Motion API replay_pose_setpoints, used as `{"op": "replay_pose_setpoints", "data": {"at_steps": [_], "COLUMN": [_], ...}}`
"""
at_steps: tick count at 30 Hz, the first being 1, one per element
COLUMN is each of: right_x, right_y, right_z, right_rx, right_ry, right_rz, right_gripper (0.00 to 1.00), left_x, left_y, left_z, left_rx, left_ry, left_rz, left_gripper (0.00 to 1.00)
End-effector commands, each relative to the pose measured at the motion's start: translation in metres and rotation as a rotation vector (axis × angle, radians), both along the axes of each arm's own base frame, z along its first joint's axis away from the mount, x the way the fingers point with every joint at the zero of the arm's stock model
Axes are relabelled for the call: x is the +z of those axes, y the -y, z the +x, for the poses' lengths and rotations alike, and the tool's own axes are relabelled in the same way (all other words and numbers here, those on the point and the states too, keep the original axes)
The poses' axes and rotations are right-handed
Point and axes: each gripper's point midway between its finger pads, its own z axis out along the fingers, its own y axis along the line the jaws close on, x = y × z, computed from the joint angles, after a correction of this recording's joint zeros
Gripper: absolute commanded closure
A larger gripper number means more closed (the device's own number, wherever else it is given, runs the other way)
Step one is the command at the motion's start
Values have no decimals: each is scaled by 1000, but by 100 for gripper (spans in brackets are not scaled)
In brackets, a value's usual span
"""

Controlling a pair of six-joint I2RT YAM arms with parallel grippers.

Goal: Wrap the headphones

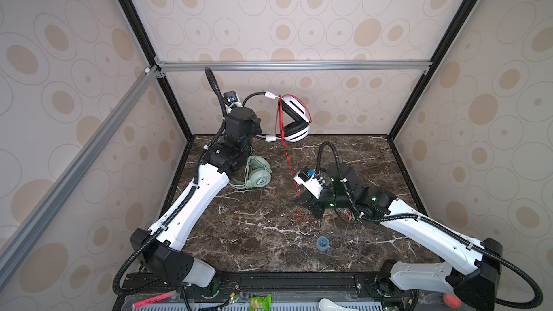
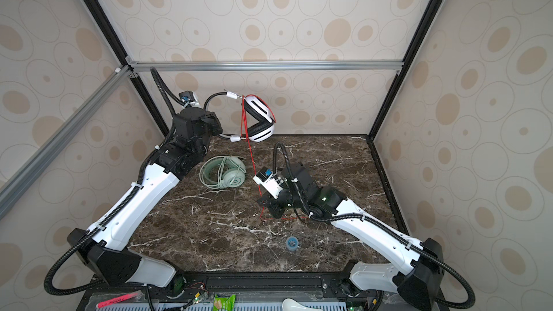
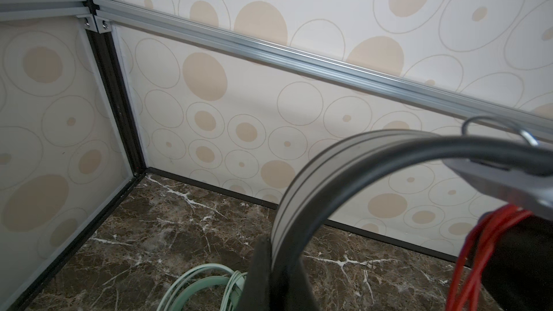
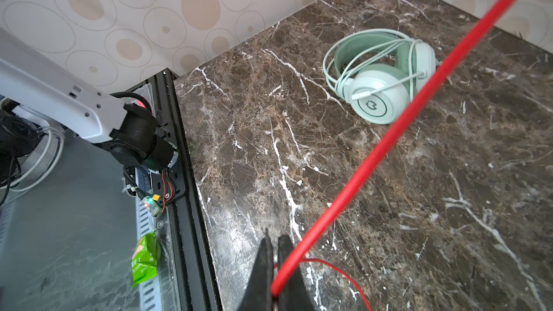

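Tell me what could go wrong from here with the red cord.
1. The red cord runs taut from the raised white-and-black headphones to the right gripper; a harder pull might yank the headband from the left gripper.
2. The cord is thin and could slip from the fingers.
3. Its slack on the table lies under the right arm and might snag.

Robot lab test cell: aluminium frame bar (image 1: 293, 65) at 12 o'clock, patterned wall panels (image 1: 299, 10) around, marble-look tabletop (image 1: 254, 234), black mounting rail (image 1: 299, 280) at 6 o'clock.
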Motion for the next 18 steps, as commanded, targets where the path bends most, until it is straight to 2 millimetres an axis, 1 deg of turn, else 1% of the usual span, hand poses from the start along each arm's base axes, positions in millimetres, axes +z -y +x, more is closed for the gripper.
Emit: {"op": "replay_pose_setpoints", "data": {"at_steps": [1, 3, 6, 11, 12, 15, 18], "right_x": [0, 6, 10, 19, 20, 22, 22], "right_y": [7, 10, 12, 15, 15, 17, 19], "right_z": [-6, -2, 4, 13, 16, 27, 44], "right_rx": [27, 19, 20, 29, 23, 12, -12], "right_ry": [18, 45, 74, 117, 127, 162, 170], "right_rz": [-82, -106, -165, -244, -254, -299, -333], "right_gripper": [100, 100, 100, 100, 100, 100, 100], "left_x": [27, 9, -16, -55, -63, -77, -99], "left_y": [-21, -19, -18, -13, -10, -1, 10], "left_z": [1, 4, 3, -4, -6, -15, -25], "left_rx": [91, 85, 64, 8, -13, -91, -176], "left_ry": [113, 69, 12, -94, -116, -156, -231], "left_rz": [-21, 29, 93, 196, 216, 266, 341], "left_gripper": [100, 100, 100, 100, 100, 100, 100]}}
